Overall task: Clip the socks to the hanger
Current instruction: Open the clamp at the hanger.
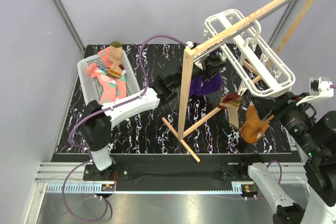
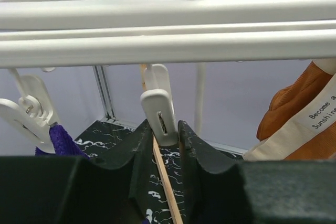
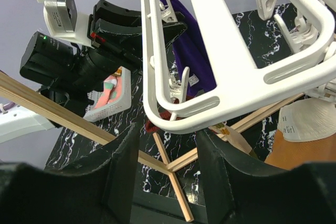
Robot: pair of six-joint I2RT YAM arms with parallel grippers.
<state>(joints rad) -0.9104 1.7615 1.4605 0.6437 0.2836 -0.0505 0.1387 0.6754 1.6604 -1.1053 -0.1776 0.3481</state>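
Left hand (image 2: pixel 164 129) and right hand (image 3: pixel 167 137) are held apart; limp, light socks (image 1: pixel 108 83) are best pinched at the cuff.

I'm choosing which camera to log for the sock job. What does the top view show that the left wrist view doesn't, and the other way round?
Only the top view: the white basket with the socks in it.
Only the left wrist view: a close look at one white clip sitting between the fingers of the left gripper, and the printed label on the orange cloth.
Both: the hanger, the purple cloth and the orange cloth.
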